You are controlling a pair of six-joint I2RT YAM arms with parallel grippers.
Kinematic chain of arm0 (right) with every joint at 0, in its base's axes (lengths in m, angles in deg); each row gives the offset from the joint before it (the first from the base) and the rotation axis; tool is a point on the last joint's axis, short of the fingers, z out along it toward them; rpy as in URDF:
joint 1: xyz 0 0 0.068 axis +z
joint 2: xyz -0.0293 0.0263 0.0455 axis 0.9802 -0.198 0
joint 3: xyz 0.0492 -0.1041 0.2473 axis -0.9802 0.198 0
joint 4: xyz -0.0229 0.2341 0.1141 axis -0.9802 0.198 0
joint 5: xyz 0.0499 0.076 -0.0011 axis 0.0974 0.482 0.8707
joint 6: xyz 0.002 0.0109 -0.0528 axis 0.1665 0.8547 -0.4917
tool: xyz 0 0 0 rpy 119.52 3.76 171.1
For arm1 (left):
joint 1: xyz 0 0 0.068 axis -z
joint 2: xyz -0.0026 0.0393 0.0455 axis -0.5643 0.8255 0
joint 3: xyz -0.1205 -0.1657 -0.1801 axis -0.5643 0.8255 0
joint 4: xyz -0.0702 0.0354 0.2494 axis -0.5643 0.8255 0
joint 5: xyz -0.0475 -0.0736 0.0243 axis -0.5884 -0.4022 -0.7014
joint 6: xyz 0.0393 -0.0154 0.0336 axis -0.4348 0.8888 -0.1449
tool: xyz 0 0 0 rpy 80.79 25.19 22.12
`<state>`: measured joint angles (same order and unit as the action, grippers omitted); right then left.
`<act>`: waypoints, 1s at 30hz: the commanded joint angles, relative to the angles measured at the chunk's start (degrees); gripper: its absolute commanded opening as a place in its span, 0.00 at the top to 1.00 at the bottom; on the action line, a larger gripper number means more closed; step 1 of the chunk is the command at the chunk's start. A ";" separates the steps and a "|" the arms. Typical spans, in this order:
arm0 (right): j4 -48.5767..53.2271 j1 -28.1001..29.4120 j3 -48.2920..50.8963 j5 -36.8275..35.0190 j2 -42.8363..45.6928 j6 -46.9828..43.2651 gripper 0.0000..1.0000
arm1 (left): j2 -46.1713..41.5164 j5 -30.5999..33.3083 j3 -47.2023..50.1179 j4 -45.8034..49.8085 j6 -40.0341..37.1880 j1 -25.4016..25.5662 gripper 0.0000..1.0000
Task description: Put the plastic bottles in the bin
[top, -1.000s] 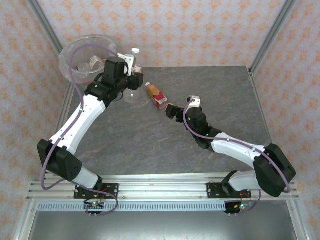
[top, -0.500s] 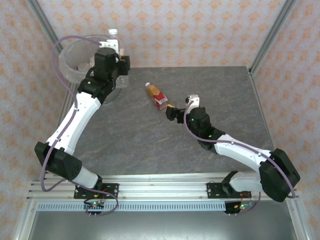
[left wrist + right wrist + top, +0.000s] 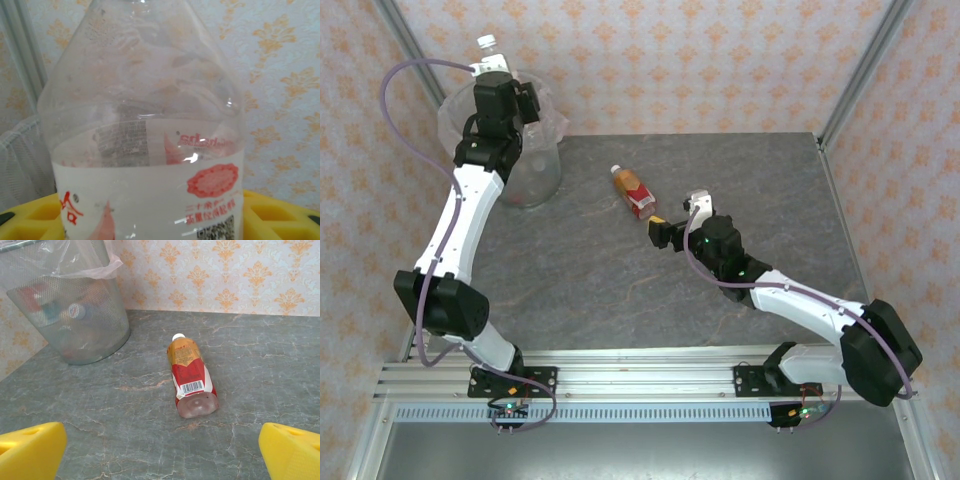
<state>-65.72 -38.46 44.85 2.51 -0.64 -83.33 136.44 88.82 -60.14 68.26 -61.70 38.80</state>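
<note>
Change at left gripper: a second ago just right of the bin, level with its rim; now lifted above the bin.
Left grip: yellow fingers pinched on the clear bottle, one on each side of its label.
Clear bottle's place: upright above the bin, white cap uppermost.
Change at right gripper: barely shifted, as before close to the base of the lying bottle.
Right grip: fingers spread wide, nothing between them.
Lying bottle: unmoved since then; on its side on the grey tabletop, well right of the bin, white cap turned towards the bin.
Bin contents: several bottles dimly visible through the wall and clear liner bag.
Clear bottle's label: white with red print, a round red seal, red Chinese characters, a QR code at the lower edge; reversed lettering showing through from the back, not surely readable.
Lying bottle's label: gold band near the cap, script too small to read; red below, with a white barcode patch.
</note>
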 commanded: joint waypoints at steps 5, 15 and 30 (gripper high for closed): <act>0.08 0.38 0.58 0.00 1.11 -0.83 0.01 | 6.91 -1.39 -9.92 1.60 -9.15 -2.54 0.42; 0.48 0.37 1.87 -1.42 2.04 -0.44 0.01 | 16.52 3.63 -21.29 7.04 -19.63 -5.34 0.42; 0.26 0.38 3.43 -2.62 4.26 0.31 0.01 | 30.15 0.85 -40.38 24.10 -15.38 -13.30 0.42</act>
<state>-64.95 -38.46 47.63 0.96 2.66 -83.22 165.32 90.68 -96.18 85.90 -79.44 26.30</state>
